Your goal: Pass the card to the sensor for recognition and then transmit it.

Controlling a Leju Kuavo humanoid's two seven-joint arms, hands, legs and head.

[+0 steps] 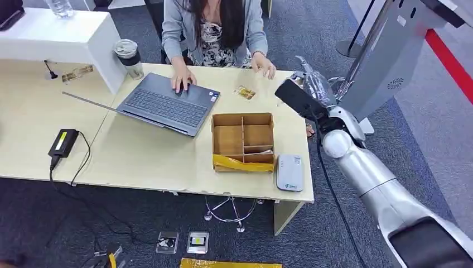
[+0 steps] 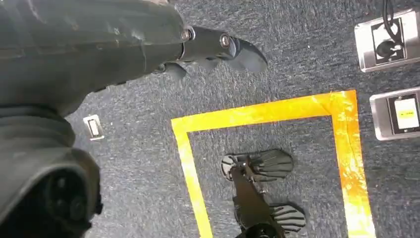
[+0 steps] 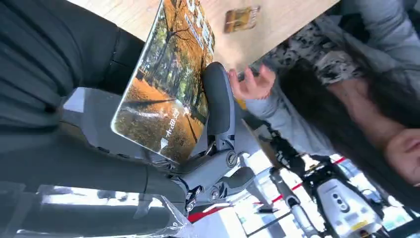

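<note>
My right hand (image 1: 313, 92) is raised over the table's far right corner and holds a card (image 1: 299, 98). Close up, the card (image 3: 166, 84) shows an autumn forest picture and sits between the thumb and a dark finger (image 3: 218, 104) of my right hand (image 3: 198, 148). The white card sensor (image 1: 289, 173) lies flat on the table's near right edge, well below the held card. A person's hand (image 1: 264, 66) is raised at the table's far edge near the card. My left hand (image 2: 213, 47) hangs over the carpet with nothing in it, fingers loosely bent.
A divided cardboard box (image 1: 243, 141) stands beside the sensor. An open laptop (image 1: 162, 103) lies under the person's other hand. A small card (image 1: 245, 92) lies on the table (image 1: 150, 156). A grey kiosk stand (image 1: 385, 61) rises at right. Yellow floor tape (image 2: 267, 111) marks the carpet.
</note>
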